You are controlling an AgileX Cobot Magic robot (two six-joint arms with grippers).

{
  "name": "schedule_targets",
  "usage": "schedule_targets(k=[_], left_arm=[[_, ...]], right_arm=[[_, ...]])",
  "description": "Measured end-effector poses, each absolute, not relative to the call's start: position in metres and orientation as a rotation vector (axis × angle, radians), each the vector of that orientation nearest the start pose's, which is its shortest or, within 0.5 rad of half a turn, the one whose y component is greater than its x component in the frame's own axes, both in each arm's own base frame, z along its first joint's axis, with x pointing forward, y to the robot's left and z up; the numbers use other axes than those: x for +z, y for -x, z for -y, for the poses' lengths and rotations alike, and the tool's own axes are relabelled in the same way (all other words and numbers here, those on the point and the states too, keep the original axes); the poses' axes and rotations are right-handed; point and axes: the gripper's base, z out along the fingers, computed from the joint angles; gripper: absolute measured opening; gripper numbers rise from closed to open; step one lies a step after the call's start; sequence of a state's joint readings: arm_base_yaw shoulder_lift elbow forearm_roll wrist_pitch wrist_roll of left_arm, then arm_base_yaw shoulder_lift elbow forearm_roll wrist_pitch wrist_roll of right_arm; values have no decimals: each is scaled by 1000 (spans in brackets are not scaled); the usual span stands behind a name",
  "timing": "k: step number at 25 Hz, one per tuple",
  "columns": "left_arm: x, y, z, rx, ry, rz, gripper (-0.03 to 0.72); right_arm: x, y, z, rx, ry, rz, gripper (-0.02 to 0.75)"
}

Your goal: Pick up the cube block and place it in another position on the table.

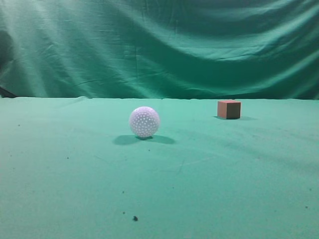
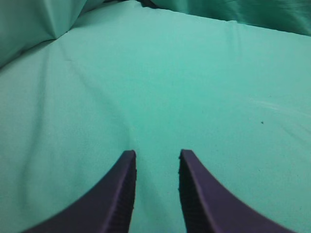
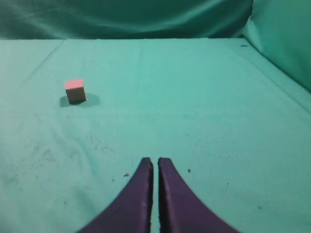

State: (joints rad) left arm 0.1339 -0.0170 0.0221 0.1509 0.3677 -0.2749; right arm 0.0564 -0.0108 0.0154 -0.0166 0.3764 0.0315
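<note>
Backdrop: a draped green curtain [image 1: 159, 47] hung behind everything, folded and creased.
Surface: the green cloth-covered surface [image 1: 89, 189] spread wide across the exterior view, faintly wrinkled, with a few dark specks [image 1: 135, 218] toward the front.
Right tool: the right tool [image 3: 155, 162] hung low over bare cloth in its own wrist view, its two dark fingers pressed almost together with only a sliver between them, clenched on nothing.
Left tool: the left tool [image 2: 157, 154] was released, its fingers standing apart with plain cloth showing in the gap; nothing lay near it.
Ball: a white dimpled ball [image 1: 144, 121] sat left of the middle of the exterior view, casting a soft shadow, well apart from the block.
Cube block: the cube block [image 1: 229, 109] rested on the surface to the right and further back than the ball, near the rear edge. In the right wrist view the same block [image 3: 75, 91] lay ahead and off to the left of the tool's line, well apart from the fingertips, its lighter top face up.
Progress: nothing of the task showed as done. The block stood untouched on the cloth and neither arm appeared in the exterior view.
What was left: by my judgement all of it. The right tool seemed the better placed; it would need to spread its fingers, swing leftward and forward over the block, close on it, lift, and set it down on another bare patch clear of the ball.
</note>
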Motion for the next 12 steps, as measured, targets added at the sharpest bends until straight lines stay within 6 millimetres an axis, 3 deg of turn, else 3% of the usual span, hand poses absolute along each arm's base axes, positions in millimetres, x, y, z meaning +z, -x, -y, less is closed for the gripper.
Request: schedule_targets(k=[12], left_arm=[[174,-51,-12,50,285,-1831,235]], right_arm=[[169,-52,-3,71,15,-1904,0]])
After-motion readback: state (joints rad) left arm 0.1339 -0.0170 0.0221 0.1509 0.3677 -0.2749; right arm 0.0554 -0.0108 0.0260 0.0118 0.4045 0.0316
